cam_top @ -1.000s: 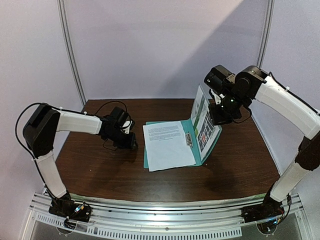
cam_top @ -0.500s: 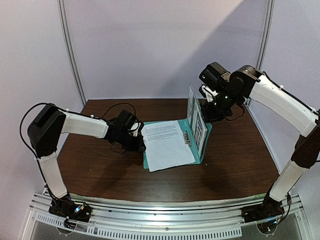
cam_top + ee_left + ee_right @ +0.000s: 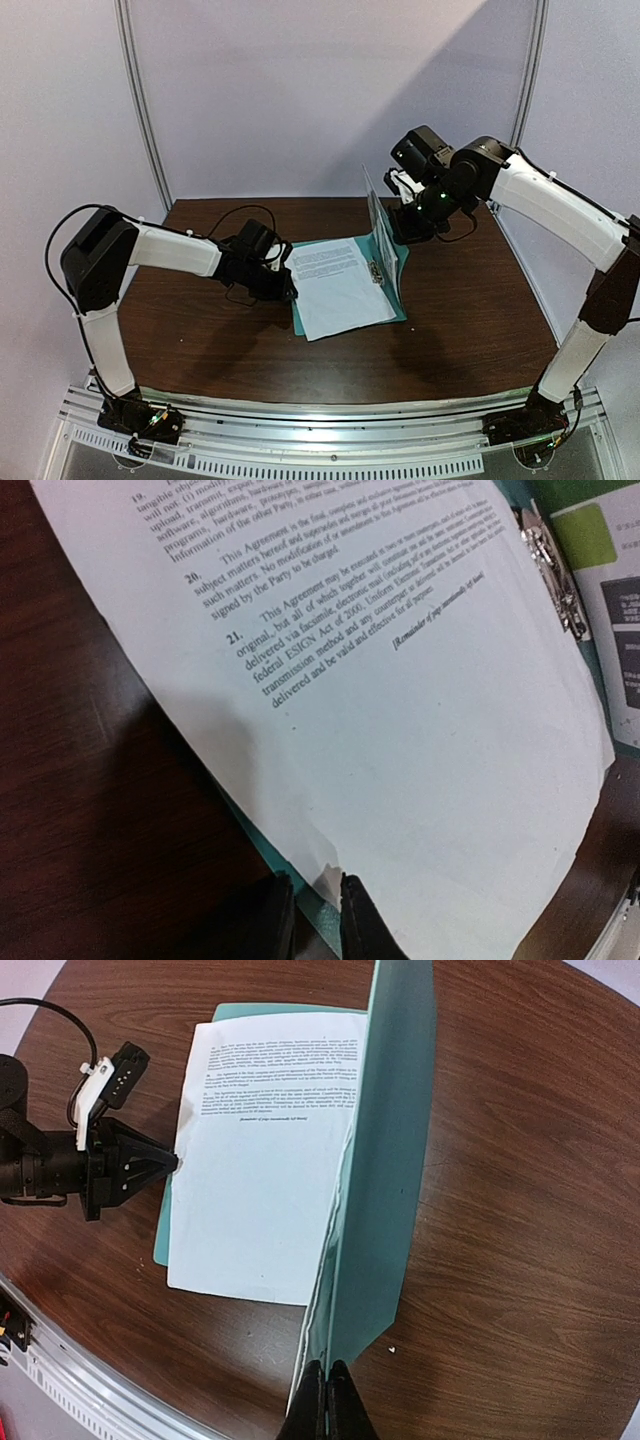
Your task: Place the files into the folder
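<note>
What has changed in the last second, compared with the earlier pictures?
The right gripper swung the cover of the folder, together with the colourful sheet, up and leftward, from a slant to nearly upright. The left gripper moved right to the left edge of the text sheet, its fingers still apart. The text sheet stayed lying in the folder, and the right gripper stayed shut on the cover.

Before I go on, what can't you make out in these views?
Colourful sheet: cut by the left wrist frame edge; edge-on in the top view.
Left gripper: all but the fingertips cropped at its wrist view's bottom.
Folder inside face: turned away from right wrist camera.
</note>
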{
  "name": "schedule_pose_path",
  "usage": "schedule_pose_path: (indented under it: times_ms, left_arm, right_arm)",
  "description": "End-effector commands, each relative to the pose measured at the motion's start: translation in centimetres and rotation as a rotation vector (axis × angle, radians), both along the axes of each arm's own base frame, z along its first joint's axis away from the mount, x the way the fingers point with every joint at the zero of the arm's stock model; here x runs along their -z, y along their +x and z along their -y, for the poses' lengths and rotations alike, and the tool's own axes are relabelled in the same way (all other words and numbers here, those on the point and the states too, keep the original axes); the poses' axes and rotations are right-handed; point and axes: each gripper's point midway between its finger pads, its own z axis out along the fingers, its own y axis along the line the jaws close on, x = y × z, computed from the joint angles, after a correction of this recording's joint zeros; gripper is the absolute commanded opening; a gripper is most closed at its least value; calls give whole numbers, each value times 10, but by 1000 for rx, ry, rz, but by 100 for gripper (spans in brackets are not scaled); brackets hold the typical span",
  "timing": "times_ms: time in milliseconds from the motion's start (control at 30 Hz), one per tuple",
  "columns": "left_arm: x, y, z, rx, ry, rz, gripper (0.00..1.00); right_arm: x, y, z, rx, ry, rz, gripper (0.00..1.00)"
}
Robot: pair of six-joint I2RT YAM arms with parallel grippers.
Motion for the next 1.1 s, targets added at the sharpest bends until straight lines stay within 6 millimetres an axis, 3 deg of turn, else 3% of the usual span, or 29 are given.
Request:
schedule_pose_path:
  times_ms: [0,233,300,367,467,600,700,733,867,967,1067]
  left_arm:
    - [16,-10,5,20,22,-45,17]
    - [14,-10,4,22,28,-39,17]
    - [11,-10,3,22,25,-35,16]
    - [0,-10,3,26,4,-17,18]
    - [-24,-8,-3,9,-28,35,25]
    - [-61,-2,-23,-40,-46,129,41]
    - [-82,1,-45,-95,-46,198,55]
    - [-89,3,-54,-121,-42,224,61]
    - [-111,5,-79,-195,-49,308,80]
    - [-112,7,-84,-205,-51,316,81]
    - [-103,10,-75,-177,-54,273,78]
  right_arm:
    - [9,6,-11,-30,19,-1,0]
    - [7,4,-28,-77,87,-13,0]
    - [7,-1,-43,-132,155,-39,1]
    - [6,-10,-66,-228,263,-65,10]
    - [-14,-16,-91,-338,412,-32,22]
    - [-43,0,-105,-390,548,44,40]
    - [-49,24,-98,-352,590,103,46]
    - [-46,35,-90,-323,598,112,52]
    - [-28,68,-65,-204,619,145,61]
    - [0,90,-38,-71,527,173,69]
    - [27,102,-20,10,414,176,78]
